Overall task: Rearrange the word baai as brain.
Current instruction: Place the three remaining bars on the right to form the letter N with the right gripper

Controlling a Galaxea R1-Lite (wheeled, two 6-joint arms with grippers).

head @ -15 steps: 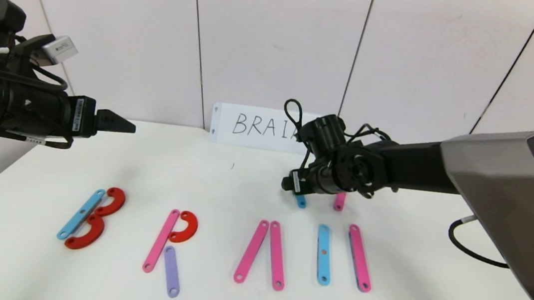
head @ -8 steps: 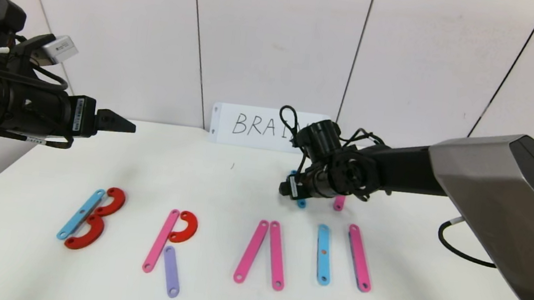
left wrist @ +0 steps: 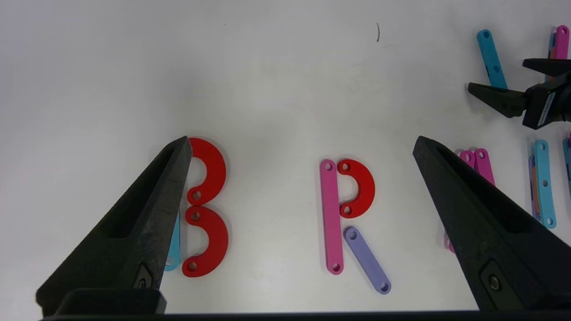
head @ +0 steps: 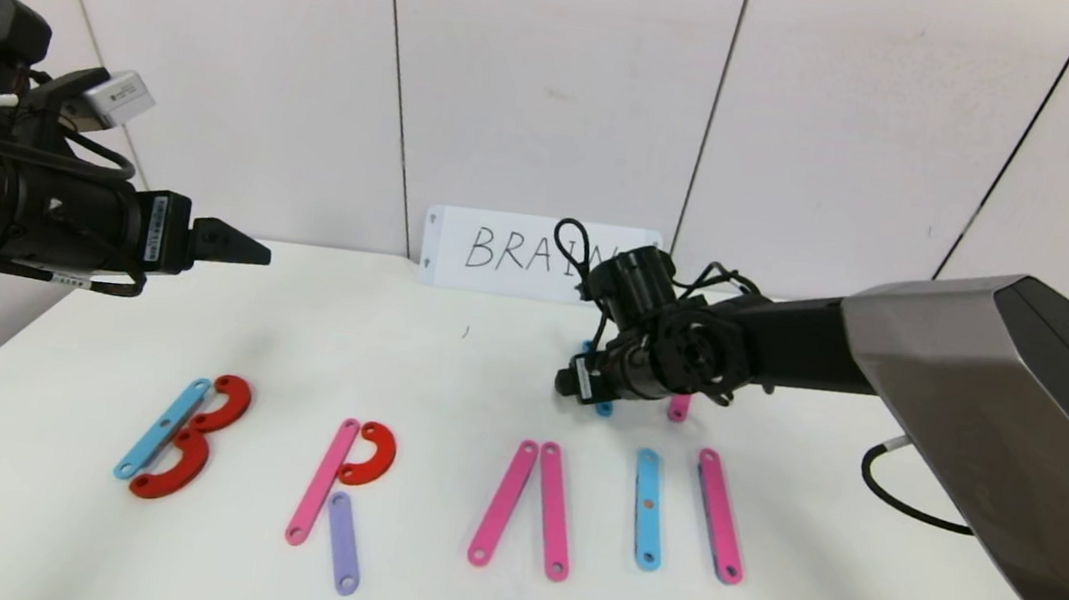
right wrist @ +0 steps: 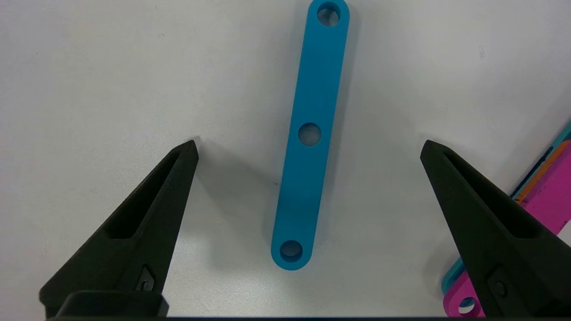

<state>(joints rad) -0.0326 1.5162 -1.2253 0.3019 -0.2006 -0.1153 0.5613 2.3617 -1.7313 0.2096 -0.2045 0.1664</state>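
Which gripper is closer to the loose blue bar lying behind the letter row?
Right. The right gripper hangs open just above the blue bar, fingers either side. The left gripper is parked open, high at the table's far left.

In the head view the right arm covers the last letter on the white card and most of a blue bar and a pink bar behind the row. In the right wrist view a pink bar stack is cut off at the edge. In the left wrist view the left claw's finger hides most of the B's blue bar.

Head overlooks table; wrist cameras face down.
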